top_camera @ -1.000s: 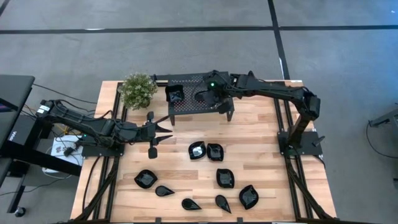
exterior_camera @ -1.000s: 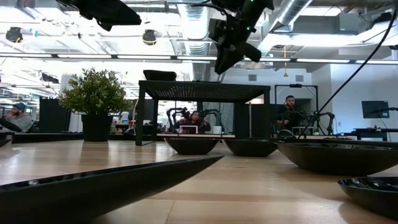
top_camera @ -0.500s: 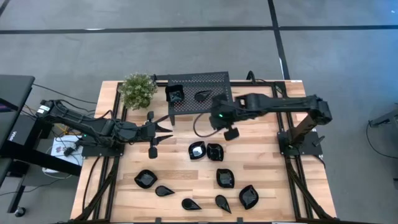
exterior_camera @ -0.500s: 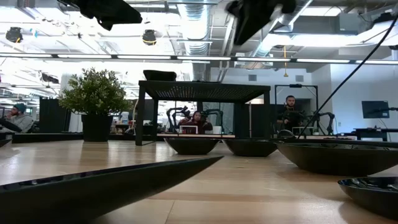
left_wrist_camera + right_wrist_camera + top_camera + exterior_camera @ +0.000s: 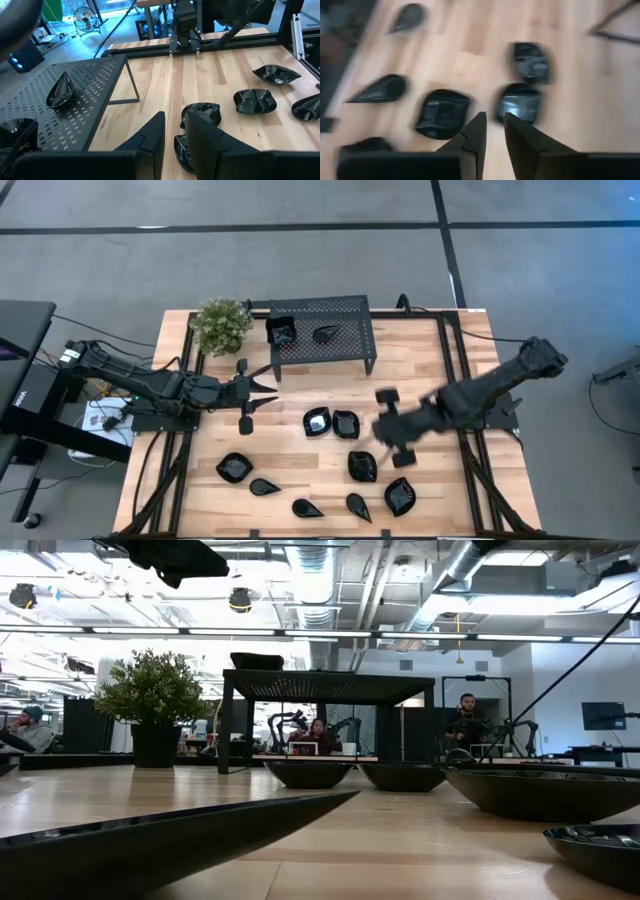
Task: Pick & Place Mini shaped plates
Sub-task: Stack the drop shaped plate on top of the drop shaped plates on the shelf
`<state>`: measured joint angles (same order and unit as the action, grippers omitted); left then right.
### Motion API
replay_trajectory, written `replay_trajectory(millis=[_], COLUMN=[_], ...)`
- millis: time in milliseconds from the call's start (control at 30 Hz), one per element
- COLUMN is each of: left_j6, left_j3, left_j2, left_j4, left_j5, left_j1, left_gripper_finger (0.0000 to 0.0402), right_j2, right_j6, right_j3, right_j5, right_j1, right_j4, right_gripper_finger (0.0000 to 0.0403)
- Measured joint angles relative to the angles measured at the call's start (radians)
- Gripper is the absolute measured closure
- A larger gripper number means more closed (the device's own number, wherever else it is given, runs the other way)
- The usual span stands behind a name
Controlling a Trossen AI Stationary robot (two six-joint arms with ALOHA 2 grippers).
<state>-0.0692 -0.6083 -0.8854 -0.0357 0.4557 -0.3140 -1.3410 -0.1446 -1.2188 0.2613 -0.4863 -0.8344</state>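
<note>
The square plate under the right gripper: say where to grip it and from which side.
Grip the square plate by its raised rim, from straight above: it lies flat and shallow, so one finger goes inside the rim and one outside. The right gripper is already nearby.

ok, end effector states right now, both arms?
Left end effector: open, empty, parked near the stand.
Right end effector: narrow gap, empty, above the plates.

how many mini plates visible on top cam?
10. Two on the stand: squarish plate, teardrop plate. Eight on the table: two mid-table, six beyond them, away from the stand. The right arm may hide more.
</note>
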Motion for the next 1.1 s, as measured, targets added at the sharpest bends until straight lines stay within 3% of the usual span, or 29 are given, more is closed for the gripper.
replay_trajectory(millis=[200,400,633,1100], left_j6=[0.0,0.0,0.0,0.0], left_j3=[0.0,0.0,0.0,0.0], left_j2=[0.0,0.0,0.0,0.0], left_j4=[0.0,0.002,0.006,0.011], left_j5=[0.0,0.0,0.0,0.0], left_j1=[0.0,0.0,0.0,0.0], left_gripper_finger=[0.0325,0.0325,0.0325,0.0325], right_j2=[-0.031,-0.165,-0.237,-0.235], right_j6=[-0.151,-0.146,-0.136,-0.19], right_j3=[0.234,0.263,0.263,0.263], right_j5=[0.001,0.026,0.046,-0.131], right_j1=[-0.148,-0.2,-0.157,-0.035], right_j4=[0.337,0.467,0.486,0.529], right_gripper_finger=[0.0339,0.0339,0.0339,0.0339])
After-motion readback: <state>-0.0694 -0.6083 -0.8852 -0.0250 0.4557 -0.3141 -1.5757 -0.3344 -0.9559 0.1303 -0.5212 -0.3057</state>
